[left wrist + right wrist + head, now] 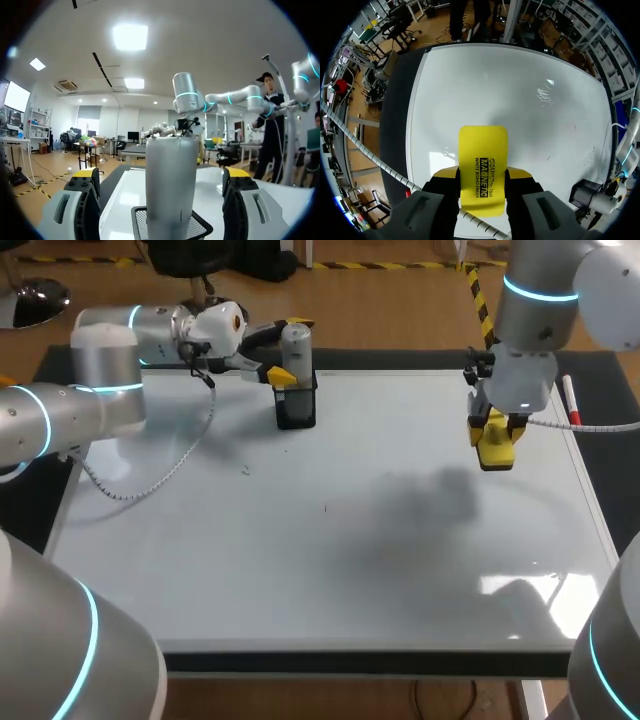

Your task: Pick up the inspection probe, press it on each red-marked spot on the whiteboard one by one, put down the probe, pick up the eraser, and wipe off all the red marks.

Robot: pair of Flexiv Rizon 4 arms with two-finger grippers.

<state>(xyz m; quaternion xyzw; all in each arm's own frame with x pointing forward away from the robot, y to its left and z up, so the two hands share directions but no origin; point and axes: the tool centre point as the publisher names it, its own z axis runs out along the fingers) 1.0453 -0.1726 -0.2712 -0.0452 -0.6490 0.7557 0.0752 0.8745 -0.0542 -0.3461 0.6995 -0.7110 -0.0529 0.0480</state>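
Observation:
The grey cylindrical probe (296, 345) stands upright in a black mesh holder (296, 408) at the whiteboard's (330, 540) far edge. My left gripper (290, 350) is open around it. In the left wrist view the probe (171, 185) rises between the yellow-tipped fingers (82, 197) with a gap on each side. My right gripper (497, 432) hangs over the board's right side, shut on the yellow eraser (494, 452). The right wrist view shows the eraser (482, 160) sticking out ahead of the fingers, above the whiteboard (510, 90). I see only a few tiny red marks on the board.
A white pen with a red cap (572, 400) lies on the dark mat past the board's right edge. A white coiled cable (150, 480) from my left arm trails over the board's left part. The holder (584, 194) also shows in the right wrist view.

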